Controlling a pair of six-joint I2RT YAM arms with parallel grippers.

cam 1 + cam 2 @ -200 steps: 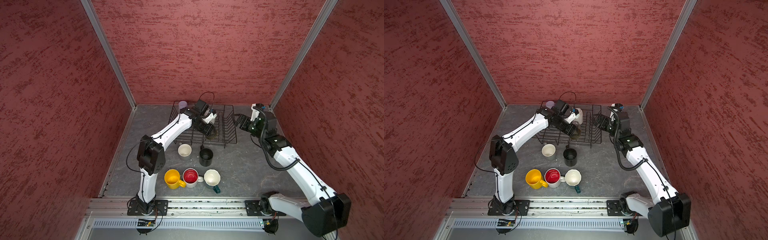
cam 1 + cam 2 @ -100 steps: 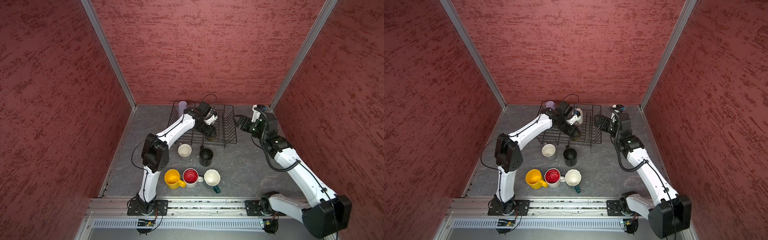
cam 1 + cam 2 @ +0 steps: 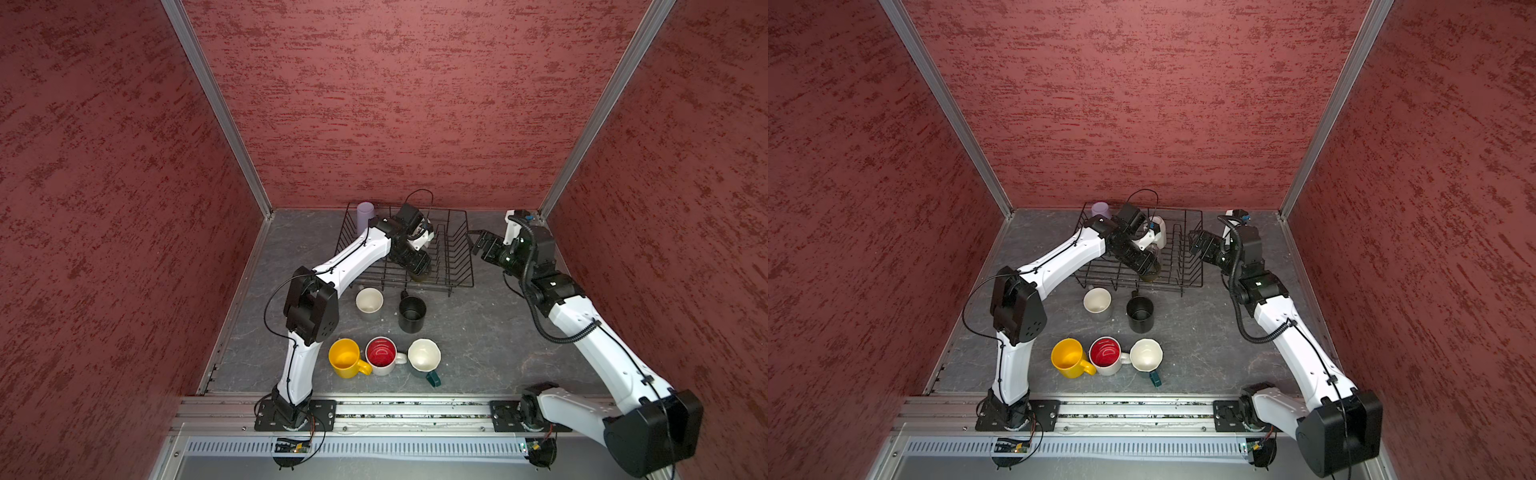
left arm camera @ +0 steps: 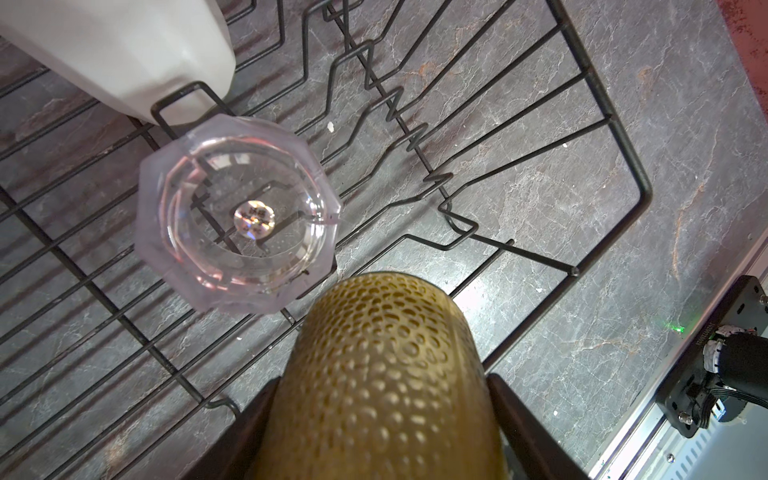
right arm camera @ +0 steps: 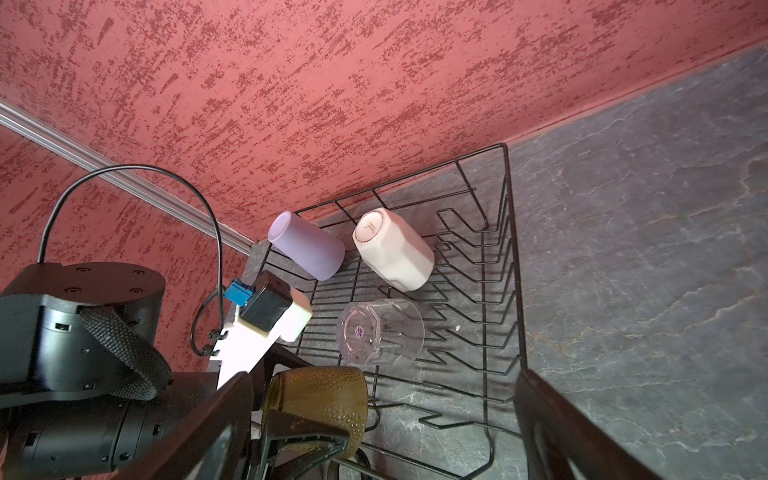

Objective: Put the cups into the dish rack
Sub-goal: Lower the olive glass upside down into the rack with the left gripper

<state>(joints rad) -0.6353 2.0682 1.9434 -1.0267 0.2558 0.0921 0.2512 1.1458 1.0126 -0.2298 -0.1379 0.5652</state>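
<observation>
The black wire dish rack (image 3: 466,249) (image 3: 1200,253) stands at the back. In it, upside down, are a lavender cup (image 3: 365,214) (image 5: 307,245), a white faceted cup (image 3: 1158,232) (image 5: 392,255) and a clear glass (image 4: 237,212) (image 5: 380,328). My left gripper (image 3: 415,266) (image 4: 380,415) is shut on an amber glass (image 4: 382,365) (image 5: 320,399) (image 3: 1148,276), held low over the rack's front part beside the clear glass. My right gripper (image 3: 480,245) (image 5: 382,415) hangs open just off the rack's right side, holding nothing.
On the table in front of the rack stand a grey cup (image 3: 369,300) and a black mug (image 3: 412,313). Nearer the front rail stand a yellow mug (image 3: 345,358), a red-inside mug (image 3: 381,355) and a dark teal mug (image 3: 424,357). Red walls close in three sides.
The left arm's elbow has swung a little to the right while its gripper keeps the amber glass over the rack's front. The right arm has barely moved.
</observation>
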